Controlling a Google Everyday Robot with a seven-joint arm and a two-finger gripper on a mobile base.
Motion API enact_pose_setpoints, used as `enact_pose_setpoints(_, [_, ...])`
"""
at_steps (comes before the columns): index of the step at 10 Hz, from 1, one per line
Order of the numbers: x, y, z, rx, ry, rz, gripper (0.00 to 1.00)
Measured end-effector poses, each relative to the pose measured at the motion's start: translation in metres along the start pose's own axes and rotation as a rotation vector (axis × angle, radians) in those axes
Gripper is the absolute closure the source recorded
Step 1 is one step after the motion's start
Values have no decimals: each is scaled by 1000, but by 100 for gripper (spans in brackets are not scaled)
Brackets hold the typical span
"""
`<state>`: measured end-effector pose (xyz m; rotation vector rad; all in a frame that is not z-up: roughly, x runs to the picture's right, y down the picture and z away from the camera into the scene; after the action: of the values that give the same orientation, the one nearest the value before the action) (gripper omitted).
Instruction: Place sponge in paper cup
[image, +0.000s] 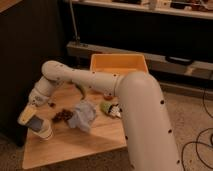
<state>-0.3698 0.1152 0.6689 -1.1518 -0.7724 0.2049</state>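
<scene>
Wooden surface (95, 137) carried the paper cup (44, 131) at its left edge, where the gripper (31, 116), closed on the sponge (36, 122), hung just above the rim; sponge looked light, soft, best pinched across its flat faces.

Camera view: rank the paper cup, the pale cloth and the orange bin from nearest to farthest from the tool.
The tool hangs at the table's left edge, shut.
1. Paper cup: just below it.
2. Pale cloth: mid-table, to its right.
3. Orange bin: far back right.
</scene>
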Motion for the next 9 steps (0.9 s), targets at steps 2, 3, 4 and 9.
enact_pose_setpoints(2, [4,-3,0,-7,2,-16,100])
enact_pose_setpoints(3, [7,-4,1,-13,3,-23,100])
enact_pose_setpoints(4, [9,-5,1,-16,3,-26,100])
enact_pose_setpoints(9, [9,-12,2,-31,2,-58,100])
